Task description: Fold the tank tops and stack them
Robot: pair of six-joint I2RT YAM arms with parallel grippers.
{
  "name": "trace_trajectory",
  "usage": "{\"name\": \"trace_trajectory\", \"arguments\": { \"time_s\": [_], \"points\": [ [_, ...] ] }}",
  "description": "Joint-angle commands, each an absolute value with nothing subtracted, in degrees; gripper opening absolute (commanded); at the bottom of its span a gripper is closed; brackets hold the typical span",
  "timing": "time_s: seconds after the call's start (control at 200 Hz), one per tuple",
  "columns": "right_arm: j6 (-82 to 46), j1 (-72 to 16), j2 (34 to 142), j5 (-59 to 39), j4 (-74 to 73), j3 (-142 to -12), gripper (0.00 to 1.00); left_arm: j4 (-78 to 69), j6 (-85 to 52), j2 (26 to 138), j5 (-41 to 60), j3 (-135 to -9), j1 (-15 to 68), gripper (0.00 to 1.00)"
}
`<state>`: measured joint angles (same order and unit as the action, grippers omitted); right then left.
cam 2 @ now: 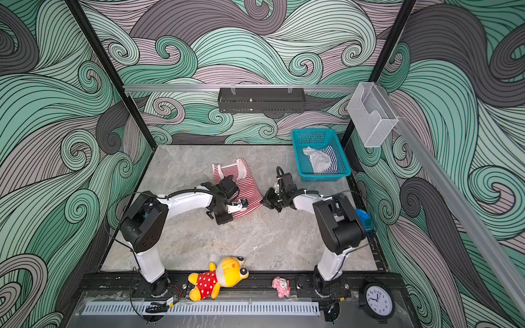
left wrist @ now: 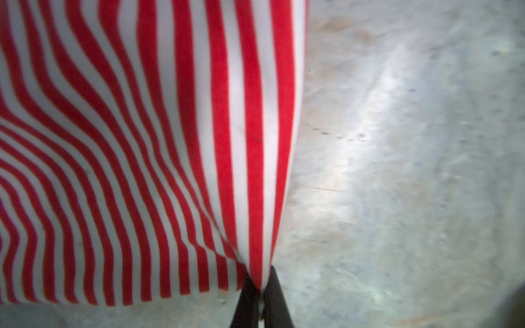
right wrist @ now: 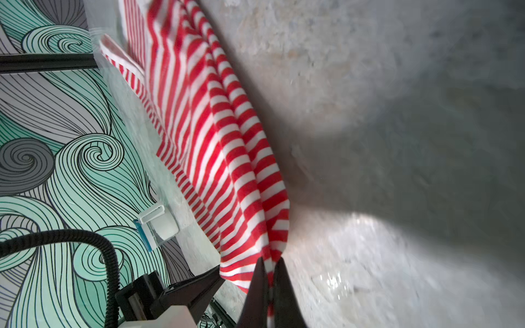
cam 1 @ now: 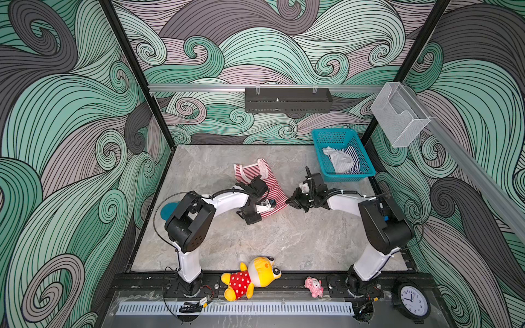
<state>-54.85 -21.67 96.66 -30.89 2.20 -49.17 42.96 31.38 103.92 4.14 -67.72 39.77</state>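
The red-and-white striped tank top (cam 1: 271, 184) (cam 2: 246, 181) lies in the middle of the grey table, straps toward the back wall. My left gripper (cam 1: 257, 215) (cam 2: 230, 217) is shut on its hem at the near left corner; the black fingers pinch a fold of striped cloth (left wrist: 262, 284). My right gripper (cam 1: 291, 201) (cam 2: 264, 198) is shut on the opposite hem corner (right wrist: 270, 267), and the cloth (right wrist: 227, 159) runs away from it in folds. The navy-and-white tank top (cam 1: 351, 159) (cam 2: 331, 159) lies crumpled in the teal basket (cam 1: 332, 132) (cam 2: 312, 131).
A yellow plush toy in a red polka-dot dress (cam 1: 250, 278), a small pink toy (cam 1: 314, 286) and a clock (cam 1: 410, 298) sit along the front rail. A black shelf (cam 1: 287, 100) and a clear holder (cam 1: 397, 116) hang on the walls.
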Motion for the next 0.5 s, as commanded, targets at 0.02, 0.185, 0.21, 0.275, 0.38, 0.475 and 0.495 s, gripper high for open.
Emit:
{"name": "trace_trajectory", "arguments": {
  "time_s": [0.02, 0.185, 0.21, 0.275, 0.38, 0.475, 0.495],
  "points": [
    [-53.1, -21.2, 87.8, -27.8, 10.9, -45.5, 0.0, 54.1, 31.7, 99.4, 13.3, -70.1, 43.1, 0.0],
    [-51.3, -20.9, 75.3, -25.1, 22.0, -42.4, 0.0, 61.1, 31.9, 97.0, 21.4, -72.8, 45.9, 0.0],
    [-51.2, -20.8, 73.4, -24.6, 24.1, -42.3, 0.0, 62.0, 32.1, 96.9, 22.5, -73.4, 46.1, 0.0],
    [-50.8, -20.5, 68.7, -23.8, 28.5, -42.8, 0.0, 64.9, 32.6, 96.7, 25.4, -75.4, 46.5, 0.0],
    [-50.3, -20.0, 63.4, -22.7, 34.7, -45.8, 0.01, 68.4, 33.4, 95.9, 29.0, -79.3, 46.5, 0.0],
    [-50.1, -19.8, 62.5, -23.7, 37.5, -50.1, 0.01, 69.6, 33.7, 94.8, 30.1, -82.6, 46.2, 0.0],
    [-50.1, -19.8, 62.8, -24.2, 37.5, -50.9, 0.01, 69.5, 33.6, 94.7, 30.0, -83.2, 46.0, 0.0]
  ]
}}
